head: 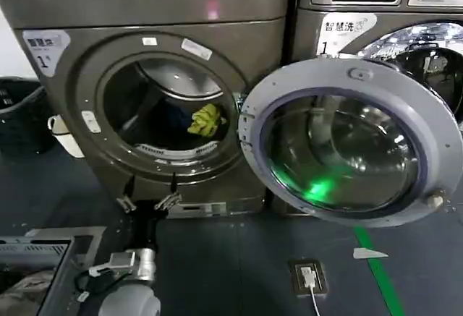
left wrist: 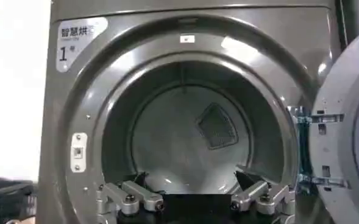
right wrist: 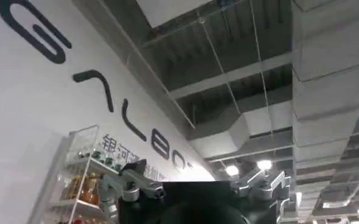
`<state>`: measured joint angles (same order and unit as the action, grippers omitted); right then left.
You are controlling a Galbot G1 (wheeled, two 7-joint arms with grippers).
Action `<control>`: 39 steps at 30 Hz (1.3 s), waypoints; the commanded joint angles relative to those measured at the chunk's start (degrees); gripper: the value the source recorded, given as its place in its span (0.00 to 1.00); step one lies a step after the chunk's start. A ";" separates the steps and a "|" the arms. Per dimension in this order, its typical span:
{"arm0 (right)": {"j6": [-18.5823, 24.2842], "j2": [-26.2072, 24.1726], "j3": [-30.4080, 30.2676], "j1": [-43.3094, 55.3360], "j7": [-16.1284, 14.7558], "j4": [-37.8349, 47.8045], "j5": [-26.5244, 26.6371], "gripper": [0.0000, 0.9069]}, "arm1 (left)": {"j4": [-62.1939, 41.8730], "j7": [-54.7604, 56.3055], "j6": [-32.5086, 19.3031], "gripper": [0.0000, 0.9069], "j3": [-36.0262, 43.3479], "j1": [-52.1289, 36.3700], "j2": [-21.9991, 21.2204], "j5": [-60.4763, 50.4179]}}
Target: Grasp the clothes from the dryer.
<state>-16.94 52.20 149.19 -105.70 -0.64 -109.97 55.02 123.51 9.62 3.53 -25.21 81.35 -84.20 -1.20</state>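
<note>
— Left gripper (head: pixel 148 202) first: where is it, and what are its metal fingers doing?

— My left gripper hangs in front of the lower rim of the porthole, just outside it. Its two silver finger links stand spread apart with nothing between them. From the left wrist camera I see the same spread fingers (left wrist: pixel 130 198) at the mouth of the drum, and none of them touches cloth.

— And the door?

— The large bronze-grey metal front-loading dryer (head: pixel 65 113) with the white "1" sticker already has its round grey-rimmed glass door (head: pixel 354 142) swung fully out to the right, so that step seems done. The opening is free.

— Where are the clothes?

— The small bright yellow-green fabric bundle (head: pixel 205 119) lies inside the drum, towards the right side of the porthole, near the lower back. Just beside it, on its left, sits a dark blue fabric piece (head: pixel 171 119), hard to make out in the shadow. Both are well apart from my fingers.

— Your other arm?

— My right gripper (right wrist: pixel 194 189) is parked and pointing up at the ceiling, fingers apart, holding nothing.

— So how far along are you?

— Early, I judge. The approach is made; reaching in, closing on the cloth and pulling it out are all left.
</note>
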 commanded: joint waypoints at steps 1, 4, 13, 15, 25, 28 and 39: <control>0.02 0.03 0.00 0.04 0.03 -0.09 -0.06 1.00 | -0.16 -0.03 0.00 1.00 -0.03 -0.12 -0.04 0.01; 0.03 -0.01 0.10 0.00 0.17 -0.05 -0.06 1.00 | -0.27 -0.06 0.01 1.00 0.07 -0.35 -0.17 0.02; 0.02 0.03 -0.08 0.15 0.19 -0.02 -0.15 1.00 | -0.51 -0.11 -0.02 1.00 0.21 -0.46 -0.17 -0.03; 0.03 0.03 -0.12 0.18 0.18 -0.02 -0.14 1.00 | -0.51 -0.12 -0.02 1.00 0.21 -0.48 -0.20 -0.03; 0.00 -0.06 -0.48 0.48 0.16 0.07 -0.18 1.00 | -0.61 -0.17 0.03 1.00 0.29 -0.50 -0.31 -0.11; -0.02 -0.15 -0.50 0.49 0.06 0.08 -0.21 1.00 | -0.63 -0.16 0.00 1.00 0.25 -0.46 -0.32 -0.14; -0.03 -0.33 -0.71 0.42 -0.04 -0.19 -0.17 1.00 | -0.46 -0.17 -0.02 1.00 0.23 -0.37 -0.44 -0.19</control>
<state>-16.96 51.84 148.47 -105.26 -0.68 -110.17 54.81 122.95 9.47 3.51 -25.02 80.97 -84.61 -1.37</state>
